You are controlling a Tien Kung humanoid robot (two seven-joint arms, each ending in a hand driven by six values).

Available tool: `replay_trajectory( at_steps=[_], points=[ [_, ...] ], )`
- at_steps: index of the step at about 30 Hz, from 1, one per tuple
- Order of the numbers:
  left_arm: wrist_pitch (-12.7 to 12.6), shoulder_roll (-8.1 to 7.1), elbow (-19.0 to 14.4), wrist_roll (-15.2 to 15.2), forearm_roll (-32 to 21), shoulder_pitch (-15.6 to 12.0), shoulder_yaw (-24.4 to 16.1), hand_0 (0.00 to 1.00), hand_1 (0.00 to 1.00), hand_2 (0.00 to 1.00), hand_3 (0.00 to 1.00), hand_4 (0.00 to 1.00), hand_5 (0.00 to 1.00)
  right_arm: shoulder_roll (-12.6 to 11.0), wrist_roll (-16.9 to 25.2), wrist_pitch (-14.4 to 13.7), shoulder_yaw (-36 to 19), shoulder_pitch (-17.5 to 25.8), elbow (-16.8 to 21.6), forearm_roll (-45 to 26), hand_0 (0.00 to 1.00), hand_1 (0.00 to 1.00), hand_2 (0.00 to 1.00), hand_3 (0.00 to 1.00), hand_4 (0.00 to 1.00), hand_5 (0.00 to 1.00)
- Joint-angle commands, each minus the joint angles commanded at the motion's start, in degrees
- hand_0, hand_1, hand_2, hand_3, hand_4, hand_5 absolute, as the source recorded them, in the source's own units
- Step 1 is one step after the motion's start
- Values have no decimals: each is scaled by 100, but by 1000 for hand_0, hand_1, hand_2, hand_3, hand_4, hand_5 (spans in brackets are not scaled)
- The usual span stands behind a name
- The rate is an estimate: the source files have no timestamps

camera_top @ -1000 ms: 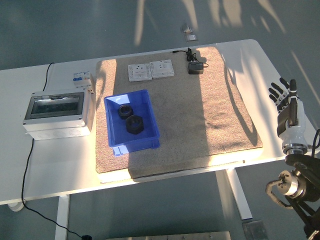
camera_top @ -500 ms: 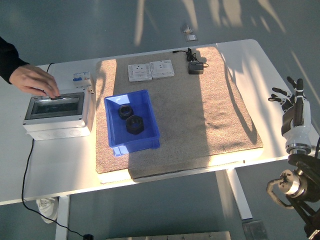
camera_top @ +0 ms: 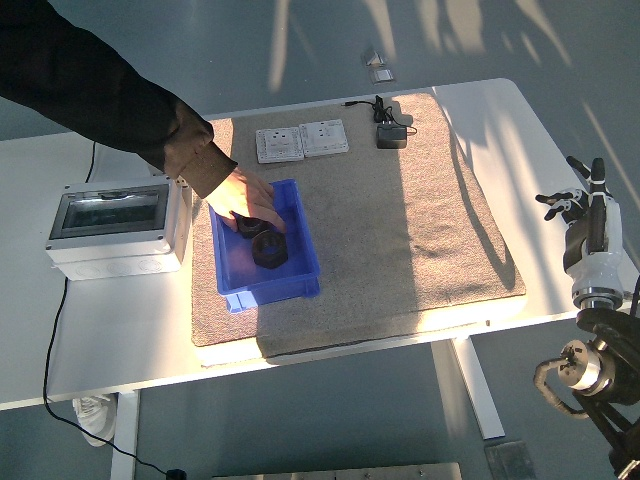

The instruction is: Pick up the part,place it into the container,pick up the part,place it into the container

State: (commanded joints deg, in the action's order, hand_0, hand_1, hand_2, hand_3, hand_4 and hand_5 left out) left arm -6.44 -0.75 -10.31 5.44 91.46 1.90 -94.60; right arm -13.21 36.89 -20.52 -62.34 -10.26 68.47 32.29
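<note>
The person's hand (camera_top: 247, 198) has moved into the blue bin (camera_top: 300, 275), seemingly gripping a part (camera_top: 268, 249) (right hand (camera_top: 580, 212) partly closed, idle).

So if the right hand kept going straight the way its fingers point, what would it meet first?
Probably nothing: the right hand hangs off the table's right edge, some fingers curled, the others toward the far floor, though depth is unclear.

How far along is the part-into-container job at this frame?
It looks done: a black part lies inside the blue container, and none show loose on the mat. Right now a person's hand reaches into the container, covering where a second part would be. The robot's right hand is off the table's right edge, fingers partly curled, holding nothing. Nothing visible remains for the robot.
</note>
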Motion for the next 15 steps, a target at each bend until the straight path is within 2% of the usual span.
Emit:
replay_trajectory(
  at_steps=[15],
  points=[
    [4,-12,0,3,16,6,-19,676,662,647,751,755,793,-2,-26,-12,4,-1,-11,30,546,182,248,688,998,855]
  ],
)
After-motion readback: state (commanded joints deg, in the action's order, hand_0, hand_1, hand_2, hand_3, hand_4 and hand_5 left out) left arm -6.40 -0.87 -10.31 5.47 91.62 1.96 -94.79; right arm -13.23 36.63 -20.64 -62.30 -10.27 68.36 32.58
